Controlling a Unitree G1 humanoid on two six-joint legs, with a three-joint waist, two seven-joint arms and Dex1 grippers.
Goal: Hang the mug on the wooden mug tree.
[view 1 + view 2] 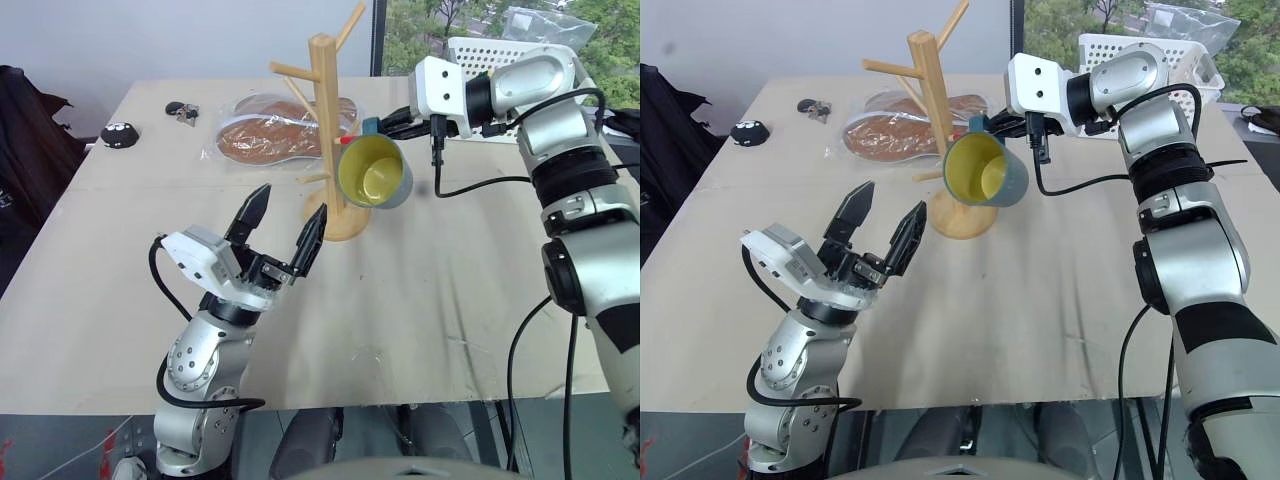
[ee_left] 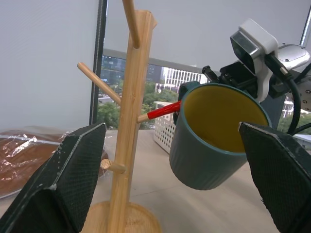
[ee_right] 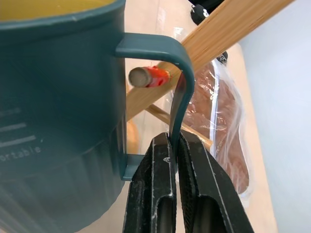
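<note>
Right gripper (image 3: 174, 160) clamped on handle of teal ceramic mug with yellow inside (image 1: 377, 172), held airborne beside light-wood mug tree (image 1: 325, 110). Red-tipped peg (image 3: 148, 76) just entering handle loop. Step: threading. Next: slide farther on, lower, release. Left gripper (image 1: 285, 228) spread, empty.

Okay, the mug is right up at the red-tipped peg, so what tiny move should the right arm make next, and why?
Probably slide the mug a little further along the red-tipped peg, keeping the grip. The right end effector is shut on the mug's handle, and the peg's tip shows inside the handle loop but barely through it. Releasing now might let the mug slip off the wooden mug tree.
</note>
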